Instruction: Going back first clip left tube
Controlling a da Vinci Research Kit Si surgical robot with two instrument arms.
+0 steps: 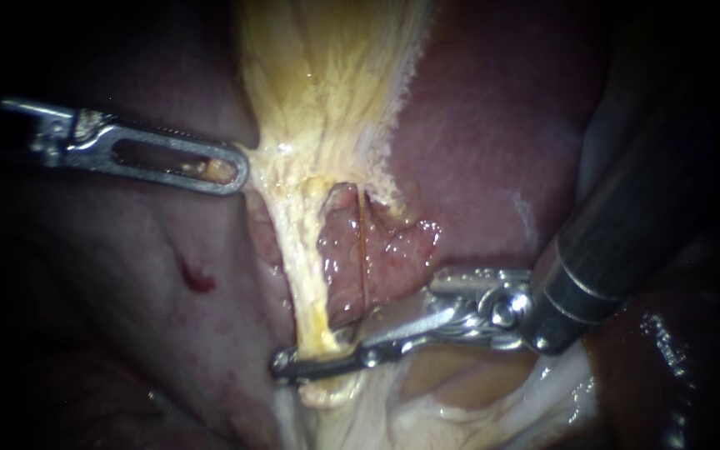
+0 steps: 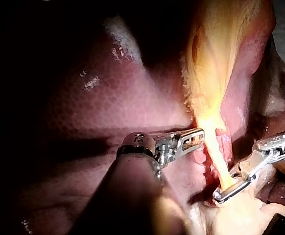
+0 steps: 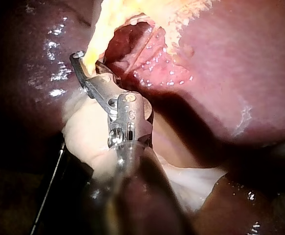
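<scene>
Yellow tube (image 1: 300, 250) apparently clamped by right instrument (image 1: 318, 365), left instrument (image 1: 231, 171) holding gallbladder (image 1: 327, 75)

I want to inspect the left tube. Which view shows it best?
Endoscope view: the left tube shows in full length, unobstructed, down to the right instrument. The left wrist view shows most of it, but overlit, so surface detail is lost. The right wrist view shows only a short end ahead of the instrument.
</scene>
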